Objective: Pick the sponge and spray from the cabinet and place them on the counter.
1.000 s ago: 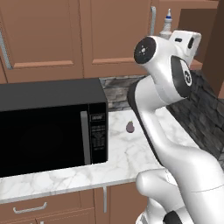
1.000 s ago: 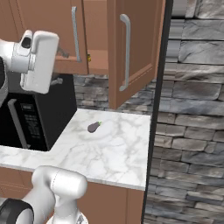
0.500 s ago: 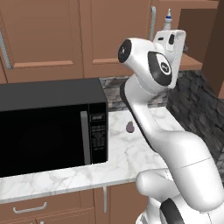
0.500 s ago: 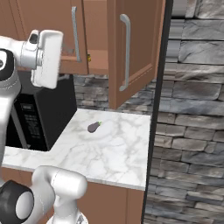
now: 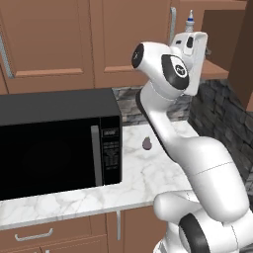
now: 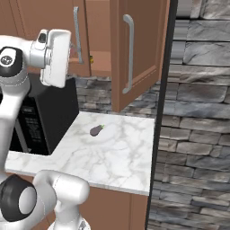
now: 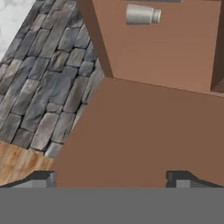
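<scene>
Hand view: two-finger gripper (image 7: 112, 177) spread wide, empty, near brown wooden cabinet (image 7: 144, 131) — tall pale grey-white spray bottle (image 5: 189, 23) unpicked. White marble counter (image 6: 112, 157) holds only the purple eggplant — task judged barely begun.

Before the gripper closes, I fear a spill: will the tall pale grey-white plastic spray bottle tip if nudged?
Probably. The tall pale grey-white plastic spray bottle stands upright on the brown wooden cabinet shelf, and its tall, narrow-necked shape suggests it could topple if nudged high. As plastic, it is probably light and unlikely to break. The gripper looks open.
</scene>
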Controlling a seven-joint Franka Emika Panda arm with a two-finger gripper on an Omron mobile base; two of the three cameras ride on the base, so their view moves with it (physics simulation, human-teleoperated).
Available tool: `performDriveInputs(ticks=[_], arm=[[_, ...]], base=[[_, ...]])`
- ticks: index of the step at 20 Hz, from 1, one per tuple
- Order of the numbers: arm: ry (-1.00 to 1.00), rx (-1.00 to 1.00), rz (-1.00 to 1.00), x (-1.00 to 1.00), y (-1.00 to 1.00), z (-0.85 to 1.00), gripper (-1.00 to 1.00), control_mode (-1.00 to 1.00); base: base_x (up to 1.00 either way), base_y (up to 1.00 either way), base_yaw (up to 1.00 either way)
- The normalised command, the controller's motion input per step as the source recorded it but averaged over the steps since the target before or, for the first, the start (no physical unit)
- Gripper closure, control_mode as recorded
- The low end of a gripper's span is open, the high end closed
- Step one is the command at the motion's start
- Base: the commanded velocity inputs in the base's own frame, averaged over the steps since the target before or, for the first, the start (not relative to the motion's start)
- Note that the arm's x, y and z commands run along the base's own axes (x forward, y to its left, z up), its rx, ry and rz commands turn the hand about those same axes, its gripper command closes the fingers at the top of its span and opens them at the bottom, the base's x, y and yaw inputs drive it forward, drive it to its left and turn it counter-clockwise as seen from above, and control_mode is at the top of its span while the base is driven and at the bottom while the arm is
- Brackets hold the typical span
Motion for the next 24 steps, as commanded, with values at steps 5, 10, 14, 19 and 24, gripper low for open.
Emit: performDriveInputs(ticks=[5,10,14,19,24], arm=[[0.00,-0.02,-0.05,0.06,-0.34,0.00,-1.00,-1.00],[0.00,0.00,-0.05,0.06,-0.37,0.00,-1.00,-1.00],[0.00,0.00,-0.05,0.08,-0.40,0.00,-1.00,-1.00],[0.00,0.00,-0.05,0.03,-0.48,0.00,-1.00,-1.00],[0.02,0.00,-0.05,0.05,-0.48,0.00,-1.00,-1.00]], base=[[0.00,0.00,0.00],[0.00,0.00,0.00],[0.00,0.00,0.00],[0.00,0.00,0.00],[0.00,0.00,0.00]])
